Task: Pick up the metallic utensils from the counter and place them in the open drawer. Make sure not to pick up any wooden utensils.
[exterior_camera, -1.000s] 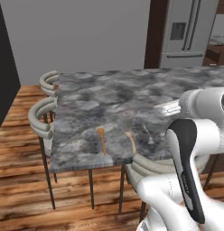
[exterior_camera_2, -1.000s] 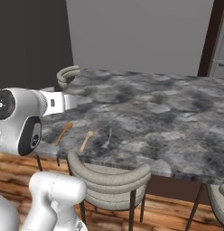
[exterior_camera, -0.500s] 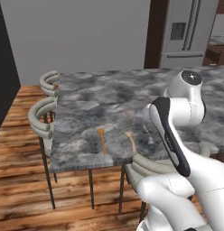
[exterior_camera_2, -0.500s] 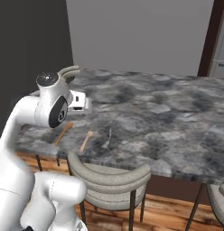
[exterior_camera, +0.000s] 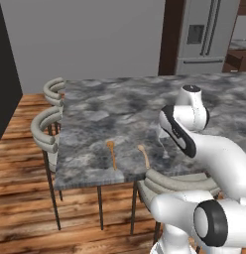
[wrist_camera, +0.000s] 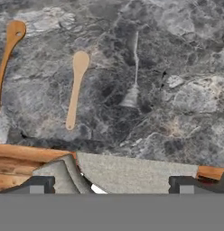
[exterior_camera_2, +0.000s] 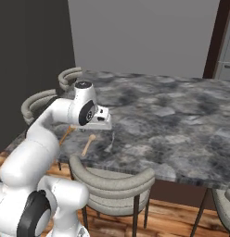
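I am hovering my released pincer (wrist_camera: 109, 185) over the counter (wrist_camera: 186, 99); a slim silver-grey fork (wrist_camera: 132, 72) is lying ahead, after the arm swung down.

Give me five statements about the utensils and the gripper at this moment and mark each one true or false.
1. The orange-brown wooden spoon and the pale tan wooden spoon lie side by side on the counter. True.
2. The gripper is shut on the silver-grey utensil. False: its fingertips stand wide apart and hold nothing; the utensil lies on the stone.
3. The silver-grey utensil lies flat on the counter, apart from both wooden spoons. True.
4. The pale tan wooden spoon stands upright in a jar. False: it lies flat on the stone.
5. A curved grey chair back sits below the counter edge nearest the utensils. True.
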